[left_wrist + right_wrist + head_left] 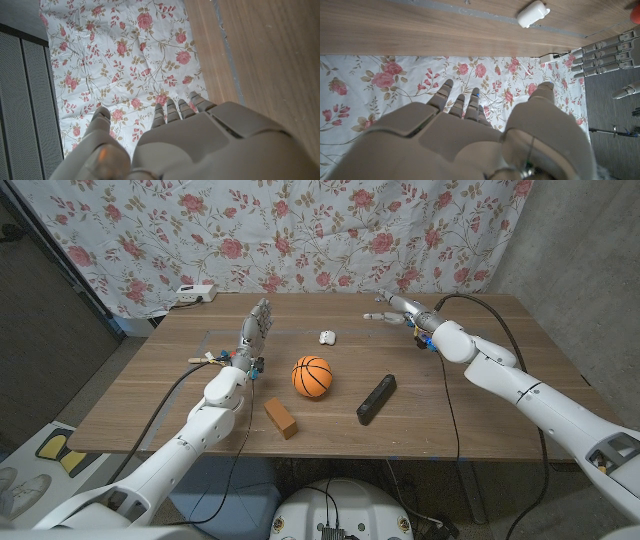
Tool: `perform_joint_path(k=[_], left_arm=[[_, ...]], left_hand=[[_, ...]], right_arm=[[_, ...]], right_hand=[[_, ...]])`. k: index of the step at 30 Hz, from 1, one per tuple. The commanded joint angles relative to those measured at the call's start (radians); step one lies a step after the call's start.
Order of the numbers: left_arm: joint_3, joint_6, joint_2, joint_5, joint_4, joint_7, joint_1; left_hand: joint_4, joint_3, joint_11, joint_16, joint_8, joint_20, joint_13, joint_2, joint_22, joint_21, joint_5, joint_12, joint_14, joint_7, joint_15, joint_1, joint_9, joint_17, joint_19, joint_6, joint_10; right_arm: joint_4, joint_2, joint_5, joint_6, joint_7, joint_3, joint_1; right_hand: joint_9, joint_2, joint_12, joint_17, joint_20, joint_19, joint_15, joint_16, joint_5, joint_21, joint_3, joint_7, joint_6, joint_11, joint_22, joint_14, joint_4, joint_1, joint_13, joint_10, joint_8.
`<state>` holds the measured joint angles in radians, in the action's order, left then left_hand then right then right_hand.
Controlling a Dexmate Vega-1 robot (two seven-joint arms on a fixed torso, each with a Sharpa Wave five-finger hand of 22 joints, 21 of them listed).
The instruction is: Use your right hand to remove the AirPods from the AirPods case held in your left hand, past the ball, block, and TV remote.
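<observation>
The white AirPods case (pixel 327 337) lies on the wooden table (pixel 150 395) beyond the ball, apart from both hands; it shows again as the case (pixel 532 13) in the right wrist view. My left hand (pixel 253 335) stands upright at the left of the case, fingers straight and apart, holding nothing. My right hand (pixel 397 309) hovers at the far right, fingers spread, empty. An orange basketball (pixel 312 376), a brown block (pixel 280 418) and a black TV remote (pixel 376 398) lie in a row nearer the front edge. My left hand's fingers (pixel 605 52) show in the right wrist view.
A floral cloth (pixel 300 230) hangs behind the table. A white power strip (pixel 193 293) sits at the far left corner. Cables run along both arms. A faint seam (pixel 470 15) crosses the tabletop near the case.
</observation>
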<state>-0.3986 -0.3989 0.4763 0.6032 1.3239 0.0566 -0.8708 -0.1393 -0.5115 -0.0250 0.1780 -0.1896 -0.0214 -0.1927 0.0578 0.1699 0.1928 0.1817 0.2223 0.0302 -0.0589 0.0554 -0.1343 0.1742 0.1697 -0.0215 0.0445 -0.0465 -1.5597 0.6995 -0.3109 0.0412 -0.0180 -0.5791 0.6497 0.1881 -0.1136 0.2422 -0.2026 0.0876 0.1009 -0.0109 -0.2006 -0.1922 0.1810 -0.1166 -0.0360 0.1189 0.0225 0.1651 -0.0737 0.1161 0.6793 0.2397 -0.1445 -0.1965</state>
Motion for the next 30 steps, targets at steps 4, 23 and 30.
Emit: perform_joint_path(k=[4,23,30], left_arm=[[0.001,0.001,-0.003,-0.005,0.015,0.014,-0.013],[-0.001,0.000,-0.010,-0.008,0.017,0.017,-0.017],[0.002,0.002,-0.006,-0.010,0.022,0.020,-0.019]], left_hand=[[-0.002,0.000,-0.002,0.006,0.002,0.001,-0.004,-0.001,0.005,0.004,0.000,0.003,-0.007,-0.004,0.001,-0.010,0.002,0.005,-0.010,0.007,-0.007],[-0.002,0.001,-0.001,0.006,0.003,0.001,-0.004,-0.001,0.005,0.004,0.000,0.003,-0.010,-0.003,0.001,-0.011,0.002,0.005,-0.011,0.008,-0.010],[-0.002,0.001,-0.001,0.007,0.003,0.001,-0.004,-0.001,0.005,0.003,0.000,0.003,-0.011,-0.002,0.000,-0.011,0.002,0.005,-0.011,0.009,-0.011]], right_arm=[[0.027,-0.010,-0.035,0.008,-0.035,-0.033,-0.044],[0.051,-0.024,-0.073,0.024,-0.062,-0.060,-0.080],[0.071,-0.038,-0.091,0.031,-0.078,-0.078,-0.102]], right_hand=[[0.005,-0.001,-0.001,-0.002,-0.009,-0.003,-0.005,-0.011,0.002,0.004,0.010,-0.009,0.014,0.004,0.003,-0.010,0.005,0.016,0.004,-0.007,0.004],[0.005,-0.003,-0.003,-0.001,-0.013,0.002,-0.012,-0.013,0.002,0.006,0.020,-0.039,0.017,0.002,0.002,-0.009,0.014,0.032,0.007,-0.011,0.001],[0.005,-0.002,-0.010,-0.001,-0.013,0.001,-0.013,-0.012,0.003,0.005,0.024,-0.038,0.032,-0.006,0.002,-0.013,0.016,0.037,0.008,0.006,0.005]])
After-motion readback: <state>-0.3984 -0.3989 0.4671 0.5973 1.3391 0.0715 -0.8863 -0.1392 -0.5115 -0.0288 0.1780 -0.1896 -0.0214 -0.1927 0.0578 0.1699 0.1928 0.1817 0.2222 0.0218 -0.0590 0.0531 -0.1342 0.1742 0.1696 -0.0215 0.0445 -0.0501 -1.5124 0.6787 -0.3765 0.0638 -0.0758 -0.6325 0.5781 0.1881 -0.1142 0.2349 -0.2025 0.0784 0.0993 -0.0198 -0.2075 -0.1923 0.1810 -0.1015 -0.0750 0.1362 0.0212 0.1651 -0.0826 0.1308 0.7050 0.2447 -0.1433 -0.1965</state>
